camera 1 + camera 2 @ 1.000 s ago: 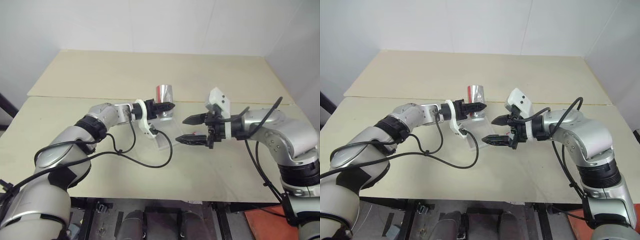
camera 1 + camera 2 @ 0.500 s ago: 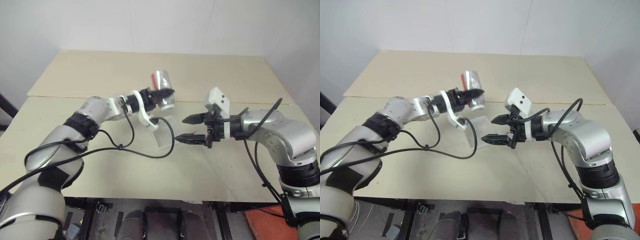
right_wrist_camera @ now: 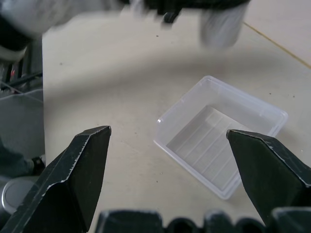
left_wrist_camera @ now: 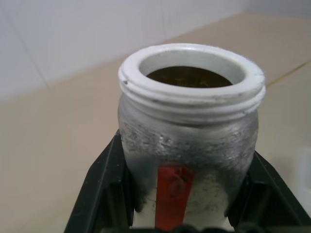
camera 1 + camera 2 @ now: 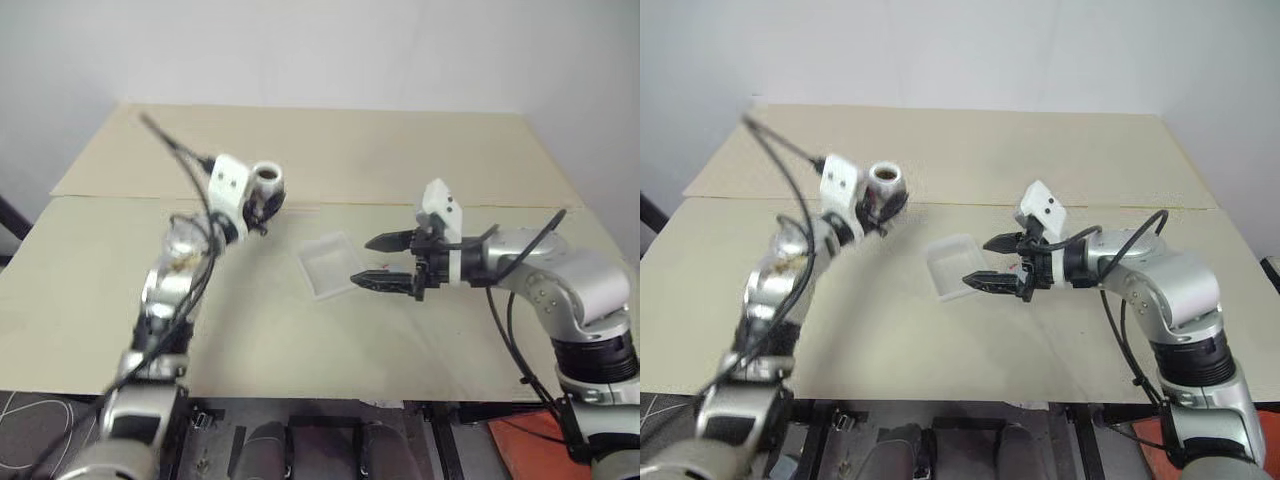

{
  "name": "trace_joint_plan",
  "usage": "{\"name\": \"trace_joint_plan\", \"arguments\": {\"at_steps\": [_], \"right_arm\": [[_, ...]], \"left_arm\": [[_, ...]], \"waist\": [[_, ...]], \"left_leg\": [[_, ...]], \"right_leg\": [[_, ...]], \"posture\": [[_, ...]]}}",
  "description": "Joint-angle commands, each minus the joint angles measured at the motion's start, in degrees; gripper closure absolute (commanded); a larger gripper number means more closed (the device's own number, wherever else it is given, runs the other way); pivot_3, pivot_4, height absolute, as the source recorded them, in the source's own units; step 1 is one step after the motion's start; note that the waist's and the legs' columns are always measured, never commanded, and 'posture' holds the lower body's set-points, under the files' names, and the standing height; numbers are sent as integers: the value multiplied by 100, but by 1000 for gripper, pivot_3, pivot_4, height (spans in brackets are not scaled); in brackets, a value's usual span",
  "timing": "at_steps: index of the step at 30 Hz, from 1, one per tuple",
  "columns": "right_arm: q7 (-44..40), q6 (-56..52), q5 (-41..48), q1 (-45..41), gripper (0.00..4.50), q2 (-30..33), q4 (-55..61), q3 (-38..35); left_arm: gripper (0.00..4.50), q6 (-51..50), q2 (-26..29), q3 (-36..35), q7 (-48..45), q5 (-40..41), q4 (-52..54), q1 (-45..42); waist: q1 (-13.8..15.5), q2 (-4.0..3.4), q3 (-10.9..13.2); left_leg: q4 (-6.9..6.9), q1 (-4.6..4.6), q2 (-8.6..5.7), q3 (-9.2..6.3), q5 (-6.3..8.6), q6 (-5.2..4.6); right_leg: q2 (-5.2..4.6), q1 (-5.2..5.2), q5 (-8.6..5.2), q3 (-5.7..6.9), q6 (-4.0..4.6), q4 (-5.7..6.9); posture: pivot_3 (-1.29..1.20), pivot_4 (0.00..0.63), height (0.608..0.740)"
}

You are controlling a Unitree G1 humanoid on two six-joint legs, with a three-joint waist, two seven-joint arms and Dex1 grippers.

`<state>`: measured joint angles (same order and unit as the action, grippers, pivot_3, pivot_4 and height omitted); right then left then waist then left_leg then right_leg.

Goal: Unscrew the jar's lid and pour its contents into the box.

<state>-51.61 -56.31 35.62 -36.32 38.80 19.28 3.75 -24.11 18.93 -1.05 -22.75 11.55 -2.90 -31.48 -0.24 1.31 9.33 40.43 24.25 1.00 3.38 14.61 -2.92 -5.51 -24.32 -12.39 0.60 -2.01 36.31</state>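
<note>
Above the table's left side your left gripper point(image 4: 184, 213) clamps the open jar point(image 4: 189, 131); carry it over the box point(image 5: 326, 264) before tipping, right gripper point(image 5: 385, 261) wide and empty.

Table point(image 5: 1060, 160): pale beige top with a seam running across it, white wall behind.
Box point(image 5: 954, 266): translucent white, shallow, rounded corners; flat on the table near the middle, nothing visible inside.
Jar point(image 5: 884, 181): silvery, raised above the table's left part, well apart from the box; white-rimmed open mouth facing up and toward the camera, dark inside, no cap on it.
Left gripper point(image 5: 880, 207): closed on the jar's lower body, 2 black fingers partly hidden; arm blurred.
Right gripper point(image 5: 988, 262): 2 black fingers spread wide, pointing left, tips just beside the box's right edge, holding nothing.
Cable point(image 5: 777, 148): black, looping off the left arm.
</note>
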Motion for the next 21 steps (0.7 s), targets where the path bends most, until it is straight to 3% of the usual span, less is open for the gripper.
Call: {"name": "trace_joint_plan", "arguments": {"at_steps": [1, 7, 8, 9, 13, 19, 21], "right_arm": [[38, 61, 190, -94, 60, 1, 220, -236], [68, 94, 219, -72, 60, 36, 212, -185], [54, 100, 217, -70, 60, 50, 207, -181], [28, 110, 212, -83, 60, 69, 184, -177], [-124, 186, 115, -235, 60, 196, 30, -98], [-209, 327, -30, -373, 60, 293, -118, -6], [-171, 342, -73, -394, 60, 284, -136, -27]], "left_arm": [[2569, 118, 24, -189, 393, -177, 615, -2], [2569, -728, 156, -311, 371, 23, 773, -118], [2569, -365, 293, -118, 280, -239, 720, -150], [2569, 164, 516, 199, 110, -629, 631, -241], [2569, 3537, 2010, 2270, 722, -3983, -695, -1302], [2569, 5531, 2441, 4192, 2610, -7385, -2428, -3294], [2569, 5833, 2316, 4588, 3076, -7954, -2797, -3651]], "waist": [[21, 3, 2], [85, 2, 1], [85, 2, 1], [86, 2, 1], [114, 2, 1], [149, 0, 0], [145, 0, 0]], "left_leg": [[0, 0, -2, -2, 0, 1], [0, -29, -5, -5, -12, 7], [0, -31, -5, -4, -12, 6], [0, -31, -5, -4, -12, 6], [-11, -21, -13, 3, -18, 16], [-19, -10, -13, 17, -12, 4], [-23, 0, -13, 34, -11, 2]], "right_leg": [[0, -1, 1, 2, 1, -4], [2, 19, 13, 3, 16, -9], [2, 19, 13, 1, 15, -10], [2, 18, 13, 0, 15, -10], [13, 5, 18, 2, 23, -17], [8, 3, 22, 3, 20, -34], [10, -2, 23, 6, 17, -24]], "posture": [[0, 150, 740], [0, 150, 740], [0, 150, 740], [0, 150, 740], [0, 150, 740], [0, 150, 740], [0, 150, 740]]}}
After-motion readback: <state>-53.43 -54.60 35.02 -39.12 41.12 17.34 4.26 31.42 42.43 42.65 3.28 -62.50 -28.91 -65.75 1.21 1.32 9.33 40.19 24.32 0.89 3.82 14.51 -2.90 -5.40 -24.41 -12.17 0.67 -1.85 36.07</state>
